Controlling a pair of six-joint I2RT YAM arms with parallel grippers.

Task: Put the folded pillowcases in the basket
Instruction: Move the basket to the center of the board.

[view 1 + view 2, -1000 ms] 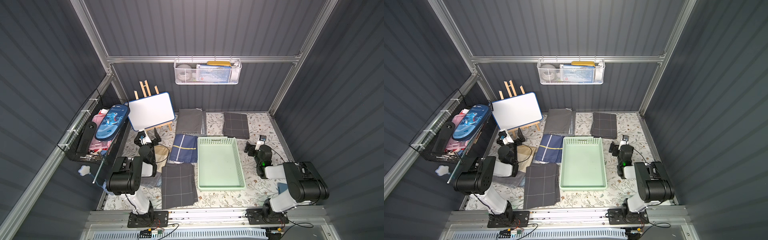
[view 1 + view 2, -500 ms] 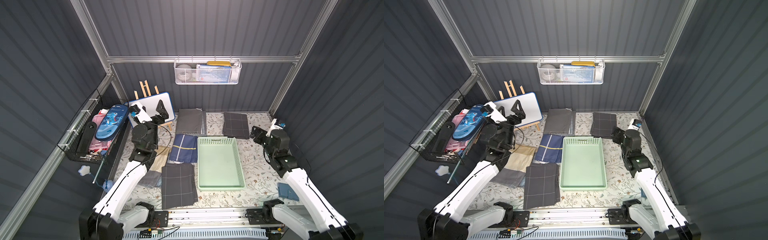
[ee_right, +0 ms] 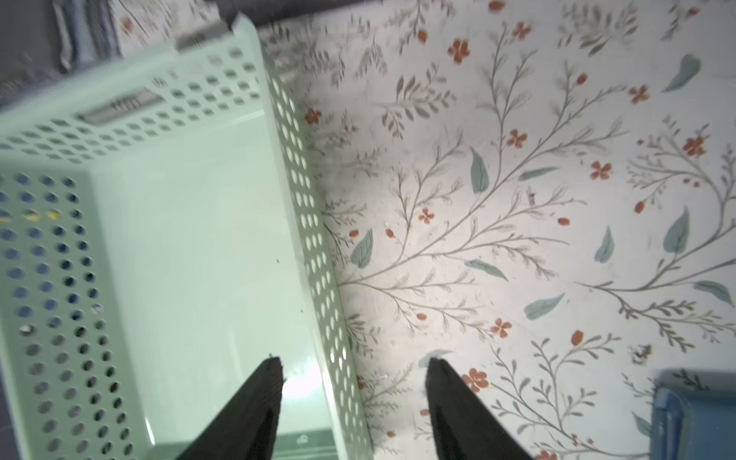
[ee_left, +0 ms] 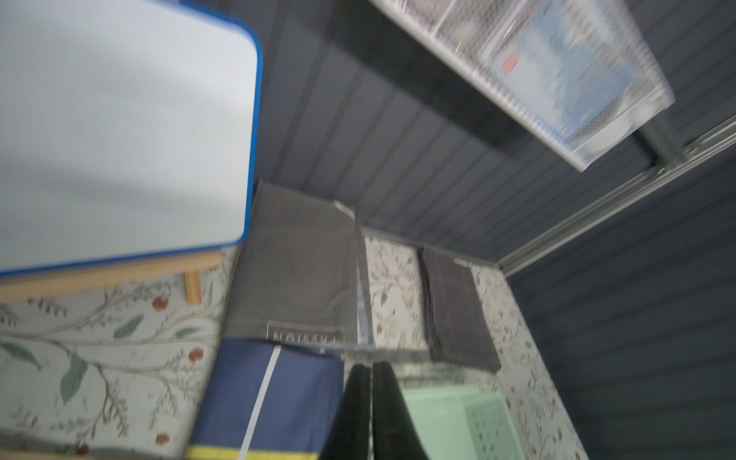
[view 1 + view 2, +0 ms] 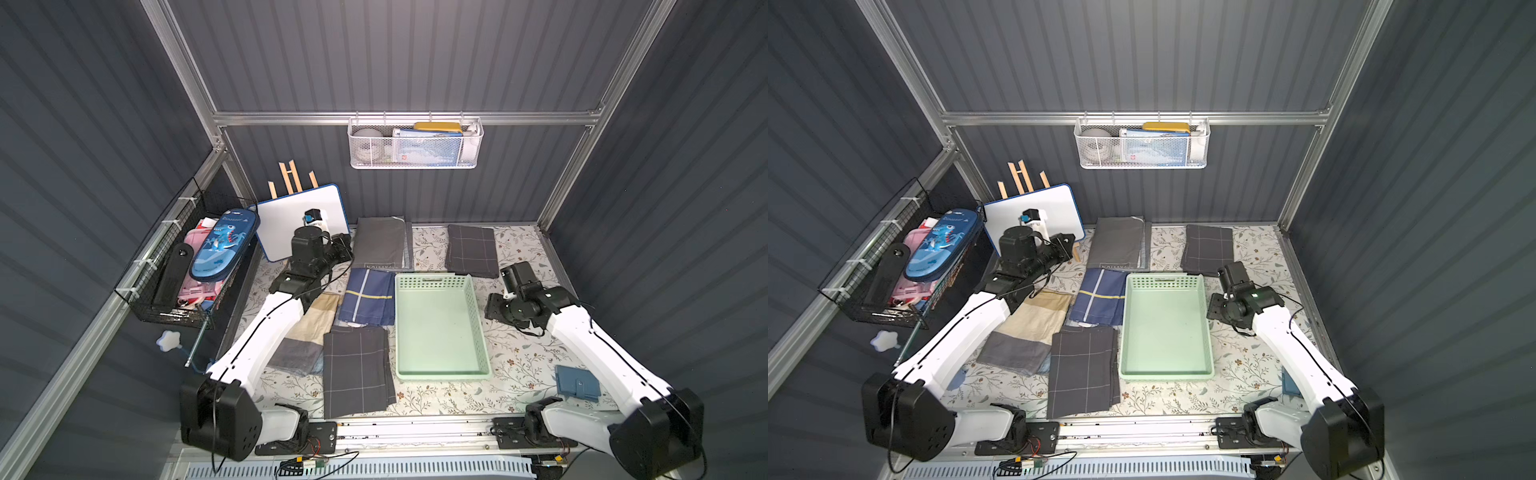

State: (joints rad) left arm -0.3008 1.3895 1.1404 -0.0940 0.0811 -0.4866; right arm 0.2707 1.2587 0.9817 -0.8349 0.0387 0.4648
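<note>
left gripper (image 4: 371,365) newly closed, right gripper (image 3: 354,361) over basket (image 3: 296,159) wall

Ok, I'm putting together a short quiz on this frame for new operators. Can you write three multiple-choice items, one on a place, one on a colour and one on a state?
1. Where does the navy pillowcase with the yellow stripe lie in relation to the mint-green basket?
A. Inside it
B. Beside it, flat on the floral table
C. Draped over its rim

2. What colour is the frame of the whiteboard?
A. Blue
B. Red
C. Black

3. What state is the left gripper in?
A. Wide open
B. Shut on a pillowcase
C. Shut, holding nothing

Answers:
1 B: both top views show it lying flat on the table along the basket's side.
2 A: a blue edge runs round the white panel.
3 C: the left wrist view shows the fingers together with nothing between them.
</note>
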